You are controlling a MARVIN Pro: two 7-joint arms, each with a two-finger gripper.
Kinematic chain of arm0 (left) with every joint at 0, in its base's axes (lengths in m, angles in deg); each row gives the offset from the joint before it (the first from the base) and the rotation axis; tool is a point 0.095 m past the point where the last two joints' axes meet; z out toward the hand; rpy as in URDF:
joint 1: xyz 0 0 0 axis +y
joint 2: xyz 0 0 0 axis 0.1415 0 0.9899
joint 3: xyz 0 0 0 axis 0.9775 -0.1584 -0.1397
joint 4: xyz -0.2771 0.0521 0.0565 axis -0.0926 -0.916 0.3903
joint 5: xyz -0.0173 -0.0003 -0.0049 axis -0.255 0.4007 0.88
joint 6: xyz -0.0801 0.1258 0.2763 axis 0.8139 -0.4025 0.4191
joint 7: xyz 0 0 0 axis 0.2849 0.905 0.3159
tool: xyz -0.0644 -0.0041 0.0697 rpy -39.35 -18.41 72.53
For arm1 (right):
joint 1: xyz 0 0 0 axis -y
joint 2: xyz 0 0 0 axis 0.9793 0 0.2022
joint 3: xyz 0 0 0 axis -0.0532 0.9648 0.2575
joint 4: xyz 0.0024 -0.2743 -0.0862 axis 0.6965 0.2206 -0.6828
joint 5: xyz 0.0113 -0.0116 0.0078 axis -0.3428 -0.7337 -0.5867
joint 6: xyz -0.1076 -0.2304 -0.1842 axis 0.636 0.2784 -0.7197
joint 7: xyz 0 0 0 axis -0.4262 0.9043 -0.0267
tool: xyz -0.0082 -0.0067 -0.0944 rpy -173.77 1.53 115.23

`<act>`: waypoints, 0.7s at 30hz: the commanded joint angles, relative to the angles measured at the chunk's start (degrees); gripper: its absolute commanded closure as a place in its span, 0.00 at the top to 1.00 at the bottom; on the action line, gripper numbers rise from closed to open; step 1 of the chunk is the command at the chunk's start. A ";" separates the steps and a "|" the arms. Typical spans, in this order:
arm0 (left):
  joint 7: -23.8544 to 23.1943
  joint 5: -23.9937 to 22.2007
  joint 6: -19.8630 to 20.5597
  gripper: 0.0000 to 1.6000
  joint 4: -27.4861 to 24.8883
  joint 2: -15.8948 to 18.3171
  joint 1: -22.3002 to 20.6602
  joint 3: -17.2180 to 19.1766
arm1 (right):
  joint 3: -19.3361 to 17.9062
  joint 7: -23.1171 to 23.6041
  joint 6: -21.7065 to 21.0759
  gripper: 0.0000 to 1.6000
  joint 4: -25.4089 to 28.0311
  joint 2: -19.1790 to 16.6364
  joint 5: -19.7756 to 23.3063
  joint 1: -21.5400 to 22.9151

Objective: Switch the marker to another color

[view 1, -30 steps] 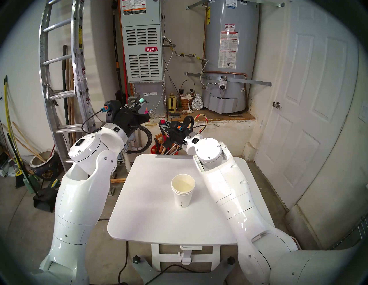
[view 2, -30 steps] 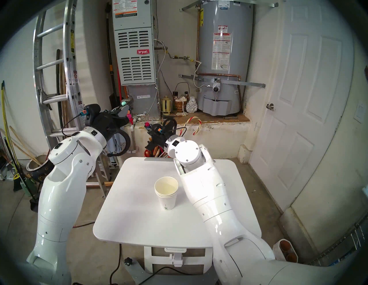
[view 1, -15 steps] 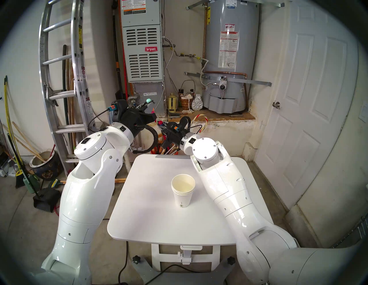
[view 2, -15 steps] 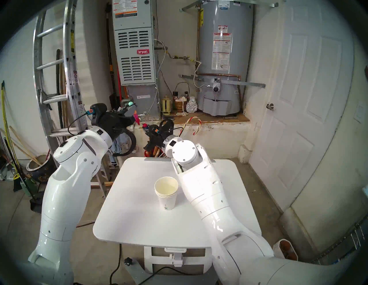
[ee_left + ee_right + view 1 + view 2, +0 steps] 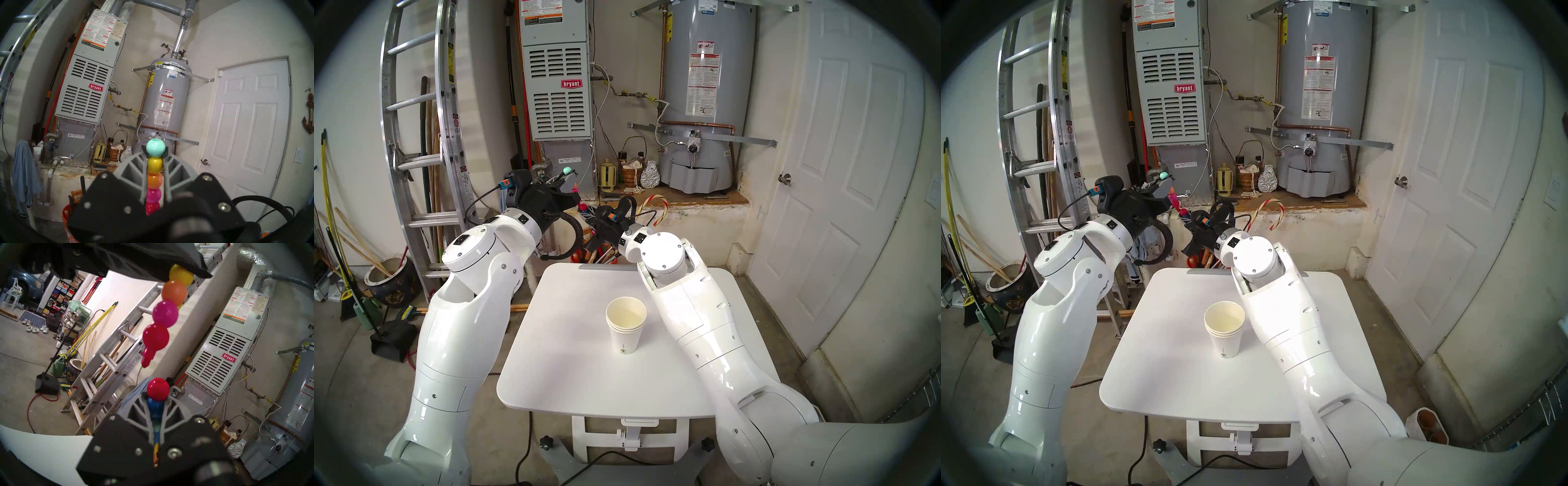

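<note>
looking past your white table (image 5: 572,373) and its stacked paper cups (image 5: 626,324), both arms are up beyond the far edge. your left hand (image 5: 155,157) grips the marker (image 5: 154,171) stack, teal to red. your right hand (image 5: 157,401) pinches the split-off piece (image 5: 158,389), a small gap under the stack's red tip.
</note>
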 commanded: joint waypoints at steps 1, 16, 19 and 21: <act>-0.55 0.13 -0.81 0.00 -0.59 -0.01 -1.09 0.17 | -0.29 -0.15 0.09 0.00 1.68 0.66 0.44 0.71; -1.24 1.37 -0.97 0.00 0.30 -0.18 -1.40 -0.33 | -0.61 0.83 -0.31 0.00 1.74 0.79 0.91 0.84; -1.36 1.59 -1.02 0.00 0.51 -0.33 -1.45 -0.43 | -0.67 1.02 -0.39 0.00 1.82 0.78 0.89 0.79; -1.48 1.66 -1.02 0.00 0.61 -0.40 -1.46 -0.44 | -0.68 1.15 -0.43 0.00 1.88 0.76 0.89 0.71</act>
